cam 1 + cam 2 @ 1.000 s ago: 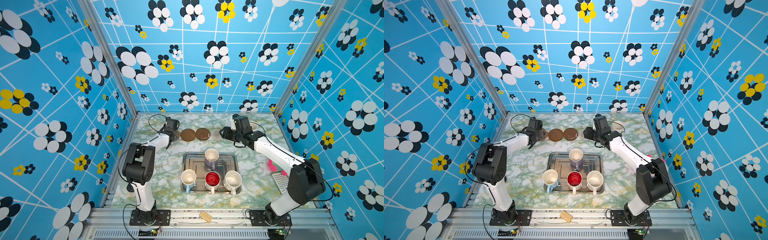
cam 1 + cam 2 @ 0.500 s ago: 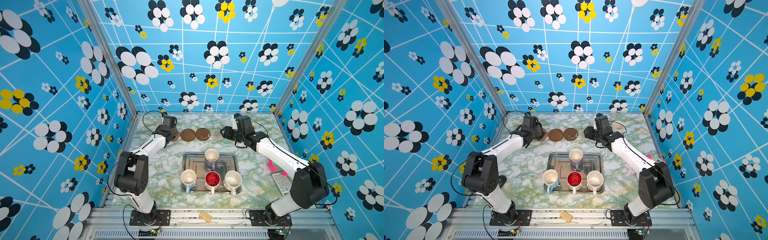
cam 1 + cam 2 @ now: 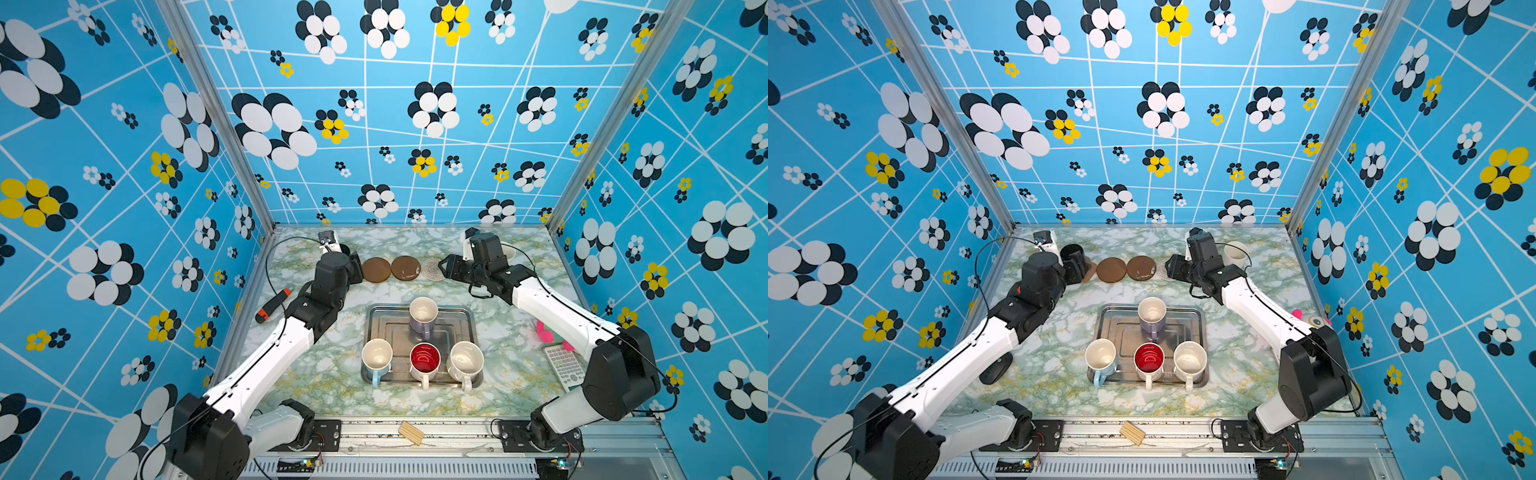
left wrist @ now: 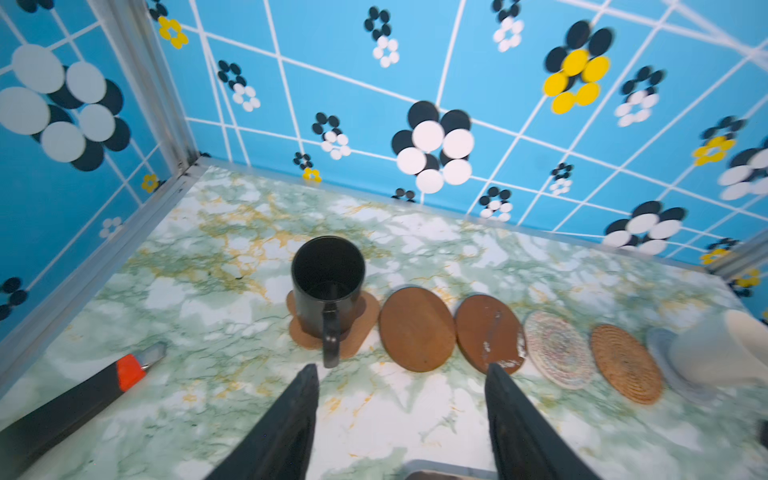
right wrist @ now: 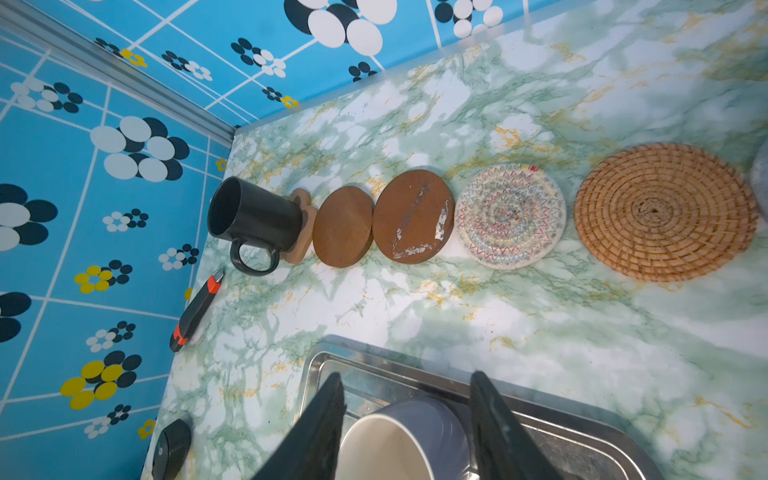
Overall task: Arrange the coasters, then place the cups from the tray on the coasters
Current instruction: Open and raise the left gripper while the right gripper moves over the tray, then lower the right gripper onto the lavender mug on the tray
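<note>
A black mug (image 4: 328, 286) stands on the paw coaster (image 4: 361, 332) at the left end of the back row. After it come two dark-brown discs (image 4: 417, 328) (image 4: 488, 332), the lacy disc (image 4: 557, 349), the rattan disc (image 4: 625, 363), and a cream mug (image 3: 1235, 253) on the grey coaster. My left gripper (image 4: 401, 374) is open and empty, just short of the black mug's handle. My right gripper (image 5: 405, 386) is open and hovers over the back edge of the tray. The tray (image 3: 390, 328) holds the lavender (image 3: 423, 318), light blue (image 3: 376, 357), red-inside (image 3: 424, 359) and speckled (image 3: 466, 359) mugs.
A black and orange utility knife (image 3: 272, 305) lies by the left wall, and a black mouse-like object (image 3: 995, 368) lies nearer the front. A calculator (image 3: 563, 365) and a pink item (image 3: 544, 332) sit at the right edge. A wooden piece (image 3: 410, 432) rests on the front rail.
My left gripper has opened and let go of the black mug, which stands on the paw coaster. The left arm has drawn back toward the front. The right arm has barely moved.
</note>
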Robot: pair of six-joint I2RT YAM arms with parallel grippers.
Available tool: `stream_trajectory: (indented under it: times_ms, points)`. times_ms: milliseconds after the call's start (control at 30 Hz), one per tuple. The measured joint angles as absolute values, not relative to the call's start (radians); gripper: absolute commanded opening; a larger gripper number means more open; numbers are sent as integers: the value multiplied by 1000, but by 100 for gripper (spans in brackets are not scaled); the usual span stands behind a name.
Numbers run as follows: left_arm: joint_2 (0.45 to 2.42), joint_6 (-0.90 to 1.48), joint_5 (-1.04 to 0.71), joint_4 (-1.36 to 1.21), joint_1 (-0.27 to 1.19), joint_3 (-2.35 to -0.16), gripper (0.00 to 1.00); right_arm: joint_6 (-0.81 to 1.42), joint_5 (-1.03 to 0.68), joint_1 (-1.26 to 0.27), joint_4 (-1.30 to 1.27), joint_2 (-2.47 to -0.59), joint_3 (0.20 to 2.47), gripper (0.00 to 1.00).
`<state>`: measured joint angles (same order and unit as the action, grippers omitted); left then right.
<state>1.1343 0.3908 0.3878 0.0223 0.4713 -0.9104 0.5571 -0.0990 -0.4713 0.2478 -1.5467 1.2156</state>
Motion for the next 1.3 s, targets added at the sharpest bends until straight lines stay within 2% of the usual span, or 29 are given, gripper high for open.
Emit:
stream_trajectory:
  times_ms: [267,767,1300]
  points:
    - [1053,408,331,-9,550,-810,66,503,-54,-553,367,-1547,1291,54]
    - [987,339,314,-21,558,-773,71,377,44,-688,670,-1531,1331,56]
    - [1043,327,291,-23,558,-773,80,393,-2,-744,699,-1494,1193,60]
